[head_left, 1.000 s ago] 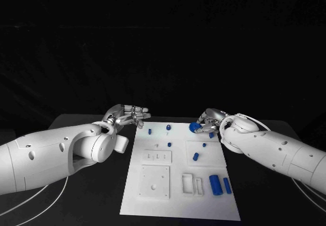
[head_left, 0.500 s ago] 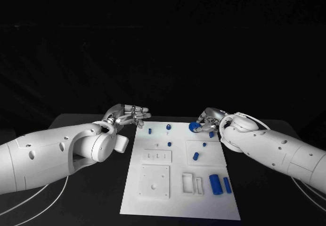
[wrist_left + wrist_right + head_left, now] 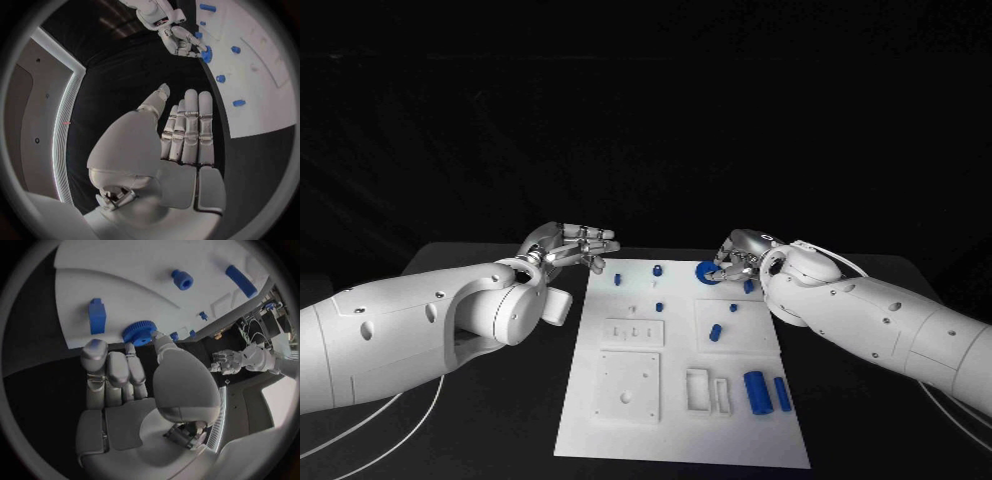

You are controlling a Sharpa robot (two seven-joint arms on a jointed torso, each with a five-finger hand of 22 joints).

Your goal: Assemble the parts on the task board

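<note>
Shifted leftward, right hand (image 3: 737, 252) fingers (image 3: 139, 371) touch blue gear (image 3: 140, 332).

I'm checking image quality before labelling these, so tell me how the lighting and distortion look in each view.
Head view: the white task board is brightly lit against a black table and a dark backdrop. Left wrist view: fisheye bends the board's edge; the left hand is evenly lit. Right wrist view: the right hand sits in soft shade, at the blue gear.

just the black tabletop (image 3: 473, 420) under the left hand, plus white cables (image 3: 387, 425) trailing across it behind the left hand
</note>
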